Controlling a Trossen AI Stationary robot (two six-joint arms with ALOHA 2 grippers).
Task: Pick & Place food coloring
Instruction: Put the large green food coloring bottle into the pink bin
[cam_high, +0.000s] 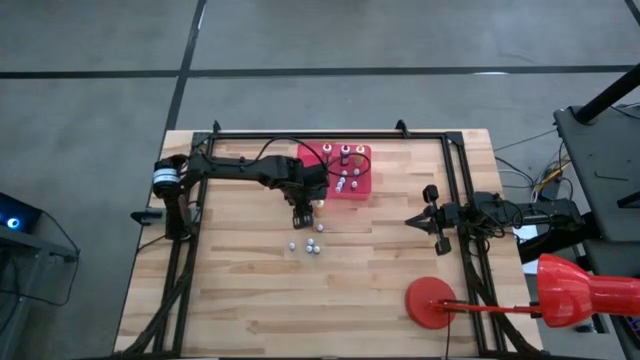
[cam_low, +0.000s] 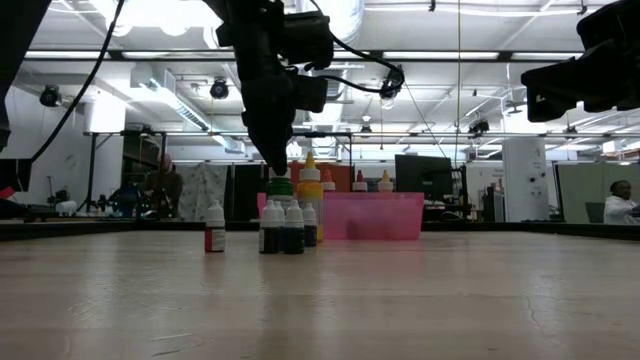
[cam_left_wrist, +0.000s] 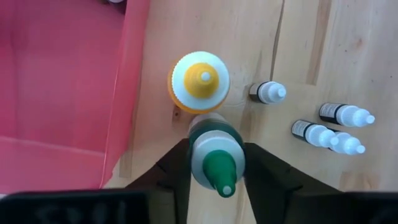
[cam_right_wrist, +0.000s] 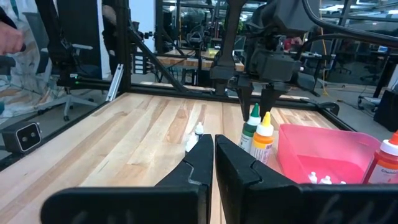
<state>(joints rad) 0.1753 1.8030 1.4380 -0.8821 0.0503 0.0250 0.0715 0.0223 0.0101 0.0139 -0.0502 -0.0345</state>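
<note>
- Green-capped bottle (cam_left_wrist: 216, 158) stands upright on the wood table (cam_high: 250, 300), just beside the pink tray (cam_left_wrist: 56, 93), between the left gripper's (cam_left_wrist: 216, 180) two fingers.
- Left gripper: fingers sit on either side of the green bottle's body, close to it; cannot tell whether they press it.
- Yellow-capped bottle (cam_left_wrist: 199, 81) stands next to the green one, also just outside the tray.
- Five small dark bottles with white caps (cam_left_wrist: 336, 127) stand on the table farther from the tray; one with a red label (cam_low: 214, 228) stands a little apart from the others.
- More bottles stand in the tray (cam_high: 344, 152), among them a red one (cam_right_wrist: 387, 158).
- Right gripper (cam_right_wrist: 214, 158) waits well away from the tray, fingers pressed together, empty.
</note>
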